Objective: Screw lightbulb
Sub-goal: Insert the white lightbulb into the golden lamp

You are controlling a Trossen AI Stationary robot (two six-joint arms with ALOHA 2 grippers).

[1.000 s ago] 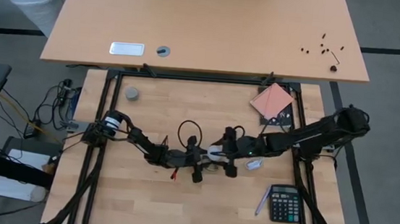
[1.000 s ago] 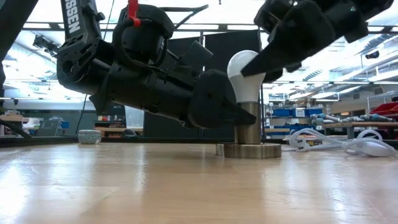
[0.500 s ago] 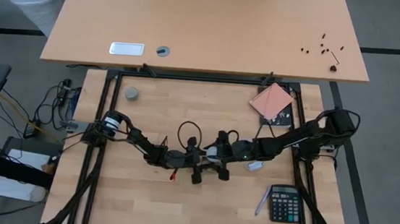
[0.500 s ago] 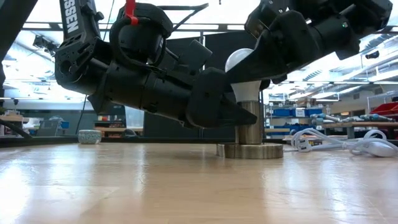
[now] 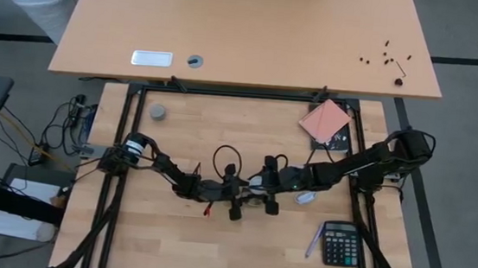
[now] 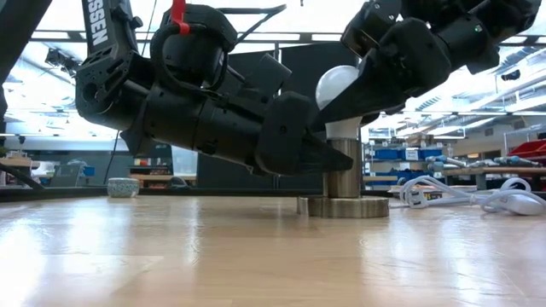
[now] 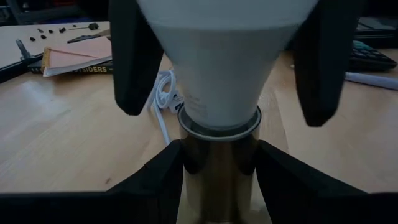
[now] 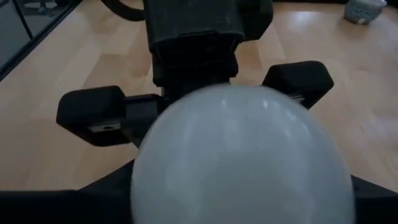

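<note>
The lightbulb (image 6: 339, 95) stands upright in a metal socket (image 6: 343, 183) near the middle of the wooden surface (image 6: 256, 256), its white neck sitting just above the socket's rim. In the left wrist view the neck (image 7: 221, 81) meets the brass-coloured sleeve with only a thin ring showing, so the thread looks largely seated.

The left claw (image 7: 217, 158) is pinching the socket barrel around its middle, its two dark fingers (image 7: 155, 177) pressed against either side to hold the base steady. The right claw (image 6: 363, 89) comes in from the right and grips the rounded glass head; in the right wrist view the bulb (image 8: 239, 155) fills the frame between its fingers, so it appears closed on the bulb.

To do this step well, the right claw should probably turn about the bulb's upright axis without leaning it, keeping the grip light enough not to stress the glass. The left claw needs to stay firm so the socket does not spin or slide along with the bulb. The white cord (image 6: 465, 196) lies to the right, clear of both arms. A tilt of the bulb could cross the thread, so any sideways push is the main risk.
</note>
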